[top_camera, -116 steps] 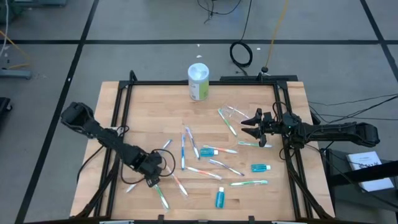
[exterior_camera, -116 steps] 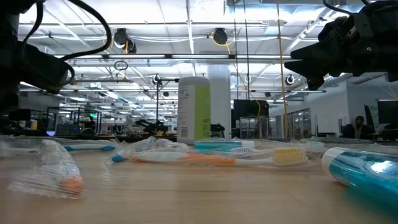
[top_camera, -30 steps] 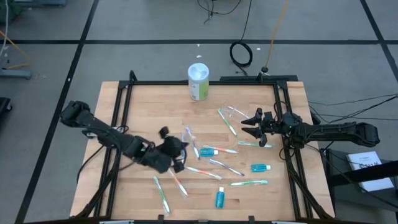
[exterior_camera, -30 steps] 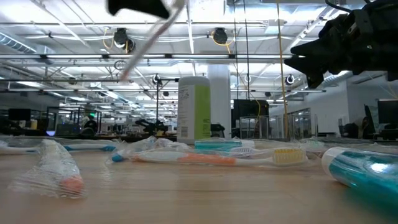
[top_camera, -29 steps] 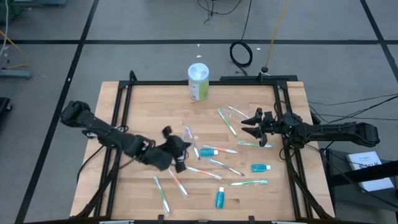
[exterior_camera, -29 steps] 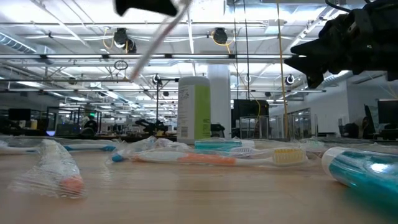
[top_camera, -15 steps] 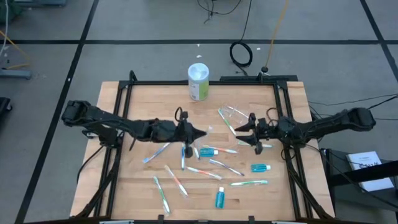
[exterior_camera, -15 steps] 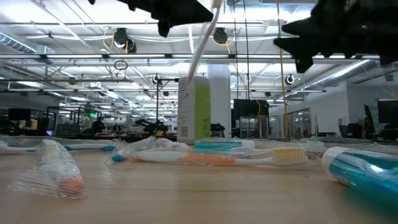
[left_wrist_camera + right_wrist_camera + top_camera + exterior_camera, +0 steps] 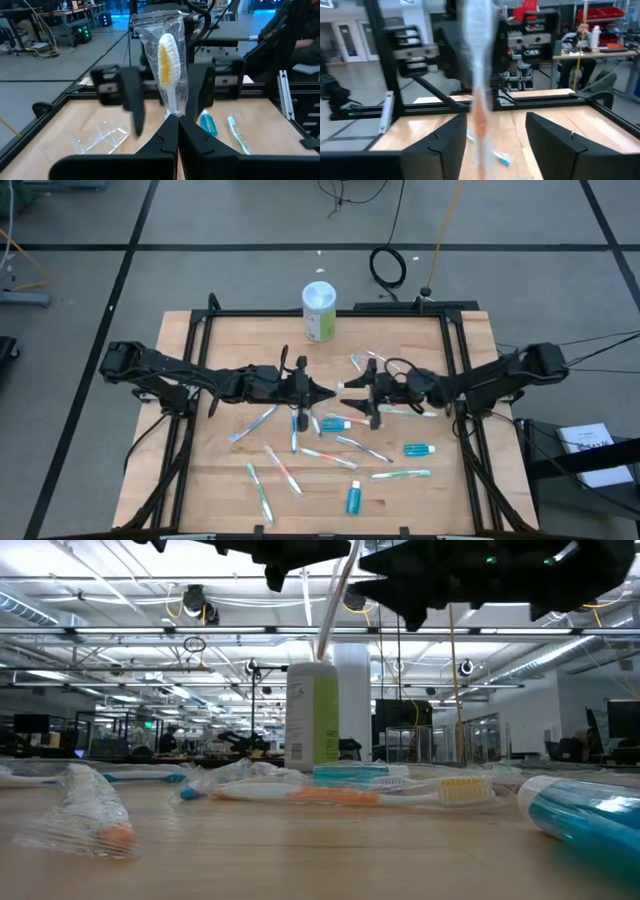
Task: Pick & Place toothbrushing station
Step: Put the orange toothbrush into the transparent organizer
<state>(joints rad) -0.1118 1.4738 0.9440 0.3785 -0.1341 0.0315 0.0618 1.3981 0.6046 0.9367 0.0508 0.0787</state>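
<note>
The wrapped toothbrush (image 9: 167, 65) stands near-upright above the counter (image 9: 210, 480), in front of the white-and-green canister (image 9: 319, 311) and raised clear of the loose toothbrushes (image 9: 330, 455) and teal toothpaste tubes (image 9: 418, 448). The left pincer (image 9: 322, 393) is clenched on its neck. The right pincer (image 9: 345, 398) faces it tip to tip, fingers (image 9: 440, 145) spread wide either side of the wrapped handle, gripping nothing

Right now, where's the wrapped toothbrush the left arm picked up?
The wrapped toothbrush is clamped in the left gripper above the table's middle, with the open right gripper facing it.
</note>
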